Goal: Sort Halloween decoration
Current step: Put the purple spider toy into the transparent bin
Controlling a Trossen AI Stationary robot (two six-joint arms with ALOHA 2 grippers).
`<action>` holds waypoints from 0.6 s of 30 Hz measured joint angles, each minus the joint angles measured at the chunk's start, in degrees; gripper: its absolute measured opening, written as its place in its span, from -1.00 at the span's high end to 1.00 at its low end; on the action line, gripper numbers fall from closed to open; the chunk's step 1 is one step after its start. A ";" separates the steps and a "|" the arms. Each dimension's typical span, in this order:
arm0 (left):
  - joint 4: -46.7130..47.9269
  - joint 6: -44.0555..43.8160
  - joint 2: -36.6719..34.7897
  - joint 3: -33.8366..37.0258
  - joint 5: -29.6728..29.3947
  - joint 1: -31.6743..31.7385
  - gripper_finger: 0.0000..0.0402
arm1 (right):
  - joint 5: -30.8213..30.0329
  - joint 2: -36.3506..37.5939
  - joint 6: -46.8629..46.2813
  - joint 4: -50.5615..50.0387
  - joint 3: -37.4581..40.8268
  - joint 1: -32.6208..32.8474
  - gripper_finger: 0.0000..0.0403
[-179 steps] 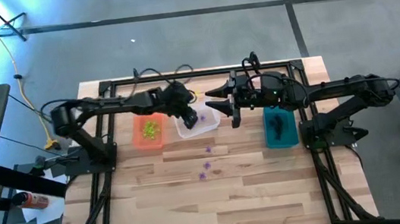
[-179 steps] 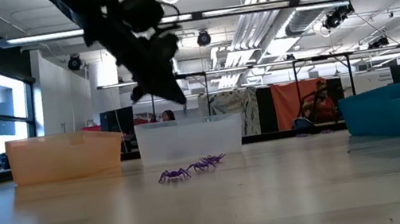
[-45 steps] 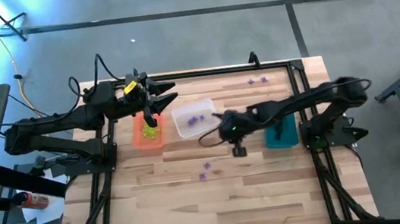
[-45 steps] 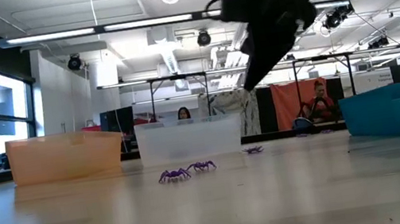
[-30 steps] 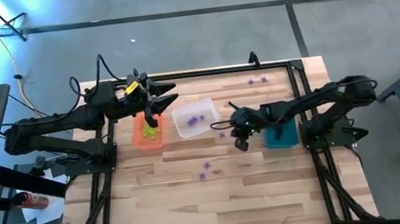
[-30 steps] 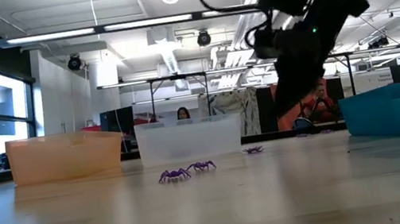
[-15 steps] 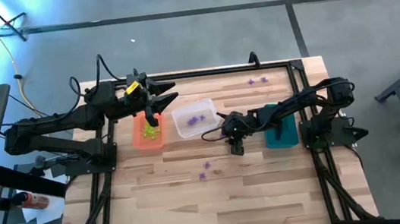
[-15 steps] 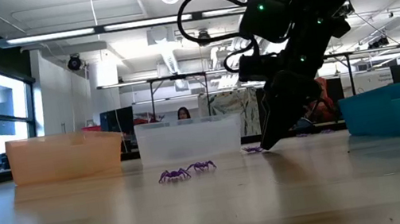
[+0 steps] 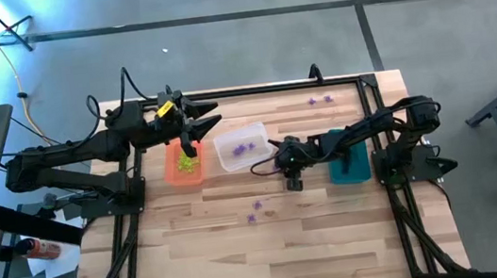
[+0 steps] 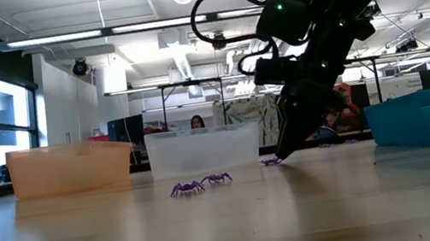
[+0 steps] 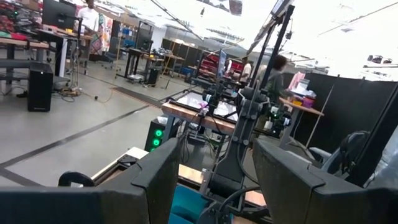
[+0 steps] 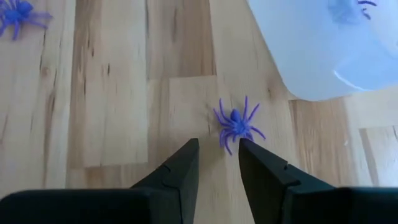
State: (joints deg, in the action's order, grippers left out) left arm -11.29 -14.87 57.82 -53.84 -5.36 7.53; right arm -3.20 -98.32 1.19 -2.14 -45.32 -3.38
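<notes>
My right gripper [image 9: 294,184] [image 12: 217,146] points down close to the table, open by a narrow gap. A purple spider [image 12: 236,124] [image 10: 271,161] lies on the wood just ahead of its fingertips, beside the clear bin [image 9: 242,146]; I cannot tell whether a finger touches it. Two more purple spiders [image 9: 258,205] [image 9: 252,218] lie nearer the front. My left gripper [image 9: 193,132] [image 11: 214,180] hangs open and empty above the orange bin [image 9: 184,162], which holds yellow-green trinkets. Purple ones lie in the clear bin.
The teal bin [image 9: 350,161] stands to the right of my right gripper, partly under its arm. Two purple spiders [image 9: 323,99] lie near the table's far right corner. Bare wood lies toward the near edge. People and work tables show in the room behind.
My right gripper has gone down toward the table and a little toward its near edge, ending with its fingertips by the purple spider next to the clear bin. That spider was not there before; the other spiders now on the table have stayed where they were.
</notes>
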 joint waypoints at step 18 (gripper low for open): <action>1.25 -1.10 0.00 0.00 -0.05 0.00 0.05 | -0.46 -0.02 10.12 0.53 0.13 0.42 0.47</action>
State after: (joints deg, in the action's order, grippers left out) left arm -10.05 -15.97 57.82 -53.84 -5.41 7.53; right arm -3.66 -98.35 11.32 -1.60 -45.19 -2.96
